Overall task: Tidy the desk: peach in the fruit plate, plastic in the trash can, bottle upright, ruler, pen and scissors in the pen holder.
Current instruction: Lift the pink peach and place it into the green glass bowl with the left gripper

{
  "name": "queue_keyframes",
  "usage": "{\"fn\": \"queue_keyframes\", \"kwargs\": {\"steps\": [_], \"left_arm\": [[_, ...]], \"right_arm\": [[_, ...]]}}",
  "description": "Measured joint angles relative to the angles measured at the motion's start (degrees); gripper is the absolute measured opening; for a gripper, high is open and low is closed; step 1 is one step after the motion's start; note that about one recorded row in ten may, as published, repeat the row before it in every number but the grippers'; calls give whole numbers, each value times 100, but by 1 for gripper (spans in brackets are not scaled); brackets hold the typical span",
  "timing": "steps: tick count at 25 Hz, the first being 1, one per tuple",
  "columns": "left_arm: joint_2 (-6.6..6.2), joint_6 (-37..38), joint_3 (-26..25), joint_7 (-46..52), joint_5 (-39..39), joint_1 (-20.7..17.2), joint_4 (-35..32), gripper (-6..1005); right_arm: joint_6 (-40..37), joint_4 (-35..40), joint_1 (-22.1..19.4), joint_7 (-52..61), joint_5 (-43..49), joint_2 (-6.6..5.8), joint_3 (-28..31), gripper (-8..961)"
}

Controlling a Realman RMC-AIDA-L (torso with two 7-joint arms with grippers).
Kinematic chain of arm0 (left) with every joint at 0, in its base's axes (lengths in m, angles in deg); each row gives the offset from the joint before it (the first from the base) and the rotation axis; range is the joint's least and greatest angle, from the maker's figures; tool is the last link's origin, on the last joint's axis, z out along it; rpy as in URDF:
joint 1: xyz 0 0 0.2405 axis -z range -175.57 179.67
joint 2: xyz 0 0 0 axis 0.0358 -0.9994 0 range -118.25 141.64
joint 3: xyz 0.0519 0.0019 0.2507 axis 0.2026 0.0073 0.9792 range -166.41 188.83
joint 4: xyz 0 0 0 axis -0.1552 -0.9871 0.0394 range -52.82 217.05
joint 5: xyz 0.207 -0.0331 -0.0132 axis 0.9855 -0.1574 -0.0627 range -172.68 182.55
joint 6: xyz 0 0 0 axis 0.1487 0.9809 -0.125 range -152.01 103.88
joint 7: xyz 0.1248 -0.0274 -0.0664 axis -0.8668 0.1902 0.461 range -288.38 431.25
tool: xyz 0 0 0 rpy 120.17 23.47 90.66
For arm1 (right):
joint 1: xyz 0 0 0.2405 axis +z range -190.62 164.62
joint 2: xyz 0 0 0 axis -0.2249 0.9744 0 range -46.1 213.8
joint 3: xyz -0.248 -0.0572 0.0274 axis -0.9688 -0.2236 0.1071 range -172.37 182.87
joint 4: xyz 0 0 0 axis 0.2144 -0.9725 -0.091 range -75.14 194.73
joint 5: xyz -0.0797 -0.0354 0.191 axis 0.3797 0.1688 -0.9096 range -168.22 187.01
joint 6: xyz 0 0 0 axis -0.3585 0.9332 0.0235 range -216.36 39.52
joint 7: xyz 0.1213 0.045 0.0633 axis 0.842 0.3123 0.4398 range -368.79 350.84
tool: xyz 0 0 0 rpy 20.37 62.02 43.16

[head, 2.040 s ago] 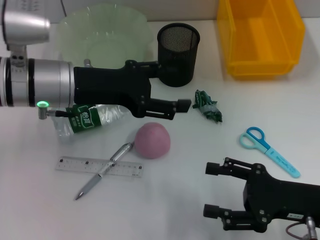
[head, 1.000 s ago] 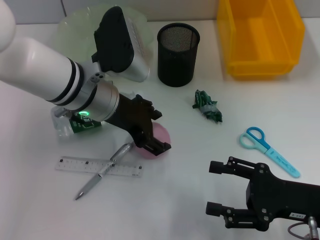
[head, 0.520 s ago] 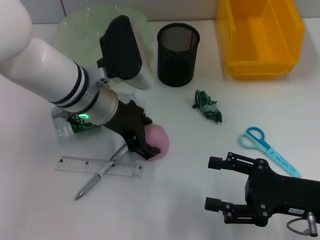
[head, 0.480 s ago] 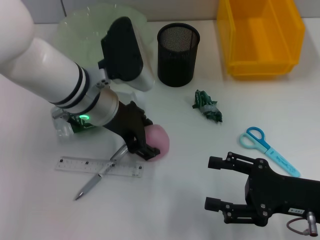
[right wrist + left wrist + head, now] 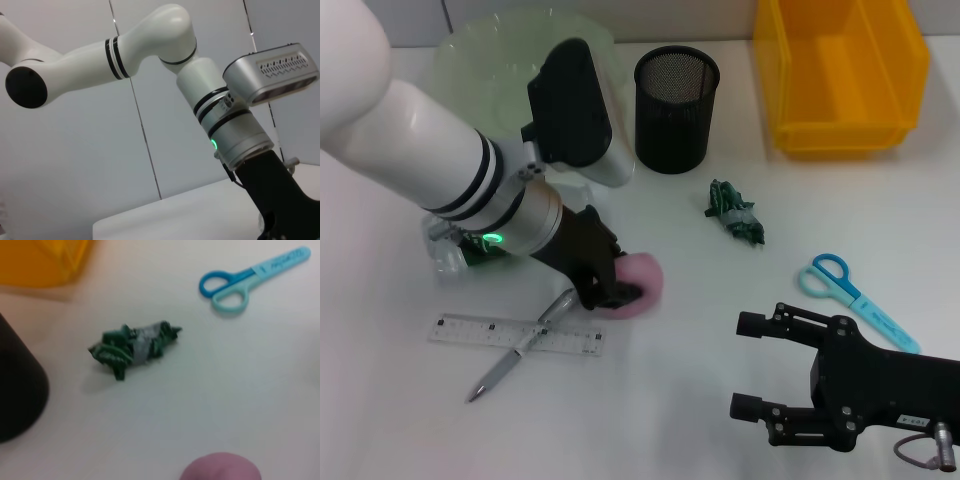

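Left gripper down over the peach on the desk near the pen; fingers partly open and closing. Round, probably soft, liable to roll: best held across the middle. Right gripper parked above the desk, fingers apart, empty.

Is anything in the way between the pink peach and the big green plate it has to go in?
The robot's own left arm lies across that path, over the near edge of the fruit plate. The lying bottle is partly in the way too. The left gripper is down on the peach, so lifting it should clear everything.
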Motion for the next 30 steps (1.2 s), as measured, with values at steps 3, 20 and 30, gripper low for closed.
{"fn": "queue_keyframes", "kwargs": {"steps": [3, 20, 30], "left_arm": [[-4, -16, -32, 126, -74, -90, -250, 456], [-12, -2929, -1036, 450, -1700, -799, -754, 218], [-12, -5453, -191, 432, -1994, -721, 238, 182]], "right_arm": [[0, -1, -22, 0, 0, -1, 18, 824], [-61, -35, -53, -7, 0, 11, 82, 823], [-140, -47, -63, -10, -2, 17, 125, 823]]}}
